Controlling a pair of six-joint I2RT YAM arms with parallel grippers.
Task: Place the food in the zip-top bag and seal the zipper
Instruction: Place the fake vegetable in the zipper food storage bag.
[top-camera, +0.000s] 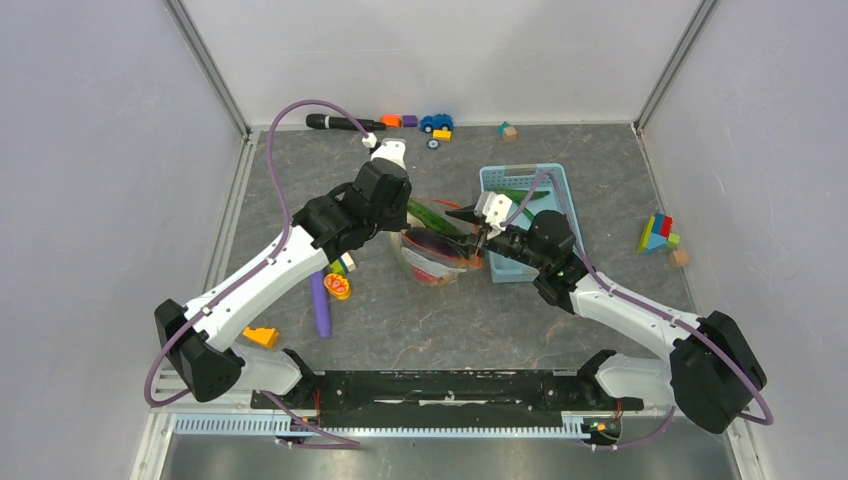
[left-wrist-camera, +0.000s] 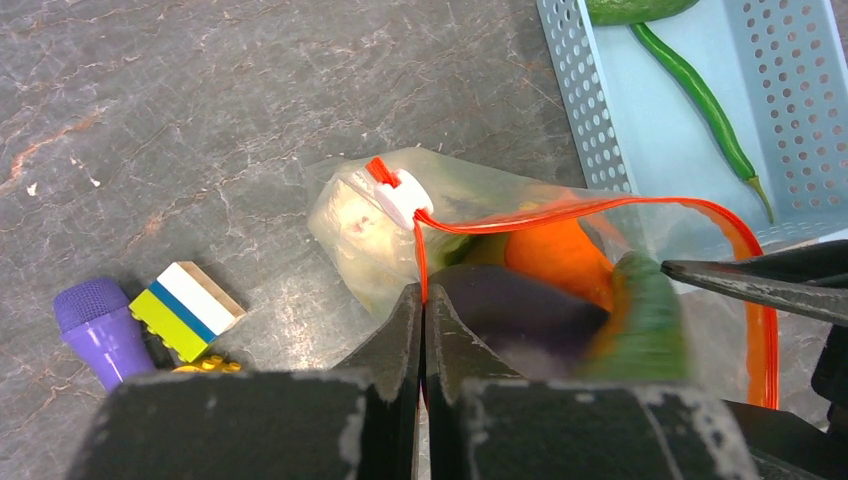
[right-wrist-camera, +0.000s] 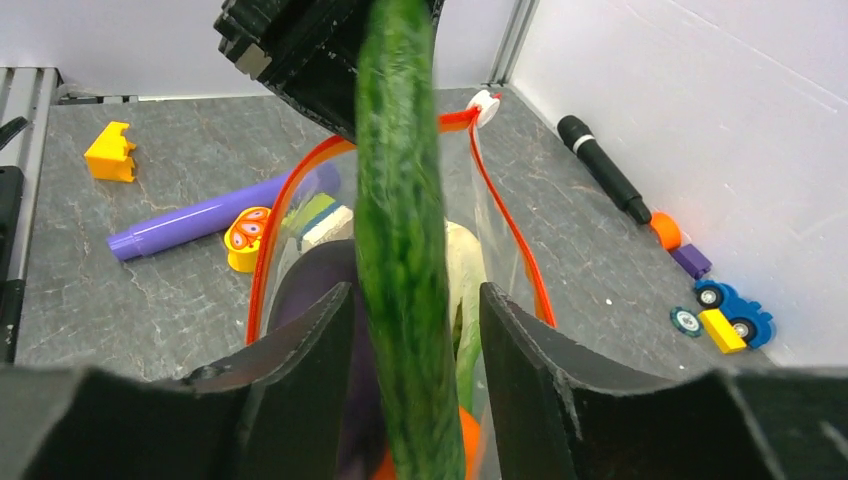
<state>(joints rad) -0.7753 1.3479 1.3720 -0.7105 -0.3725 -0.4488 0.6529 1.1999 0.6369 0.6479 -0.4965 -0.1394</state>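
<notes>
Left fingers (left-wrist-camera: 422, 330) pinched on zipper (left-wrist-camera: 420, 262) | right fingers (right-wrist-camera: 415, 330) release cucumber (right-wrist-camera: 400, 250) over zip-top bag (top-camera: 432, 250) mouth

Cucumber (right-wrist-camera: 405, 250) ends cropped by the frame; eggplant (left-wrist-camera: 520, 310) blurred inside the bag (left-wrist-camera: 380, 240)

The clear bag (left-wrist-camera: 370, 235) is sitting mid-table, its orange-red zipper (left-wrist-camera: 520, 215) gaping open; eggplant (left-wrist-camera: 520, 310), an orange piece (left-wrist-camera: 560, 255) and cabbage (pale) (right-wrist-camera: 468, 270) are lying inside, a cucumber (right-wrist-camera: 405, 240) sticking upright above.
</notes>
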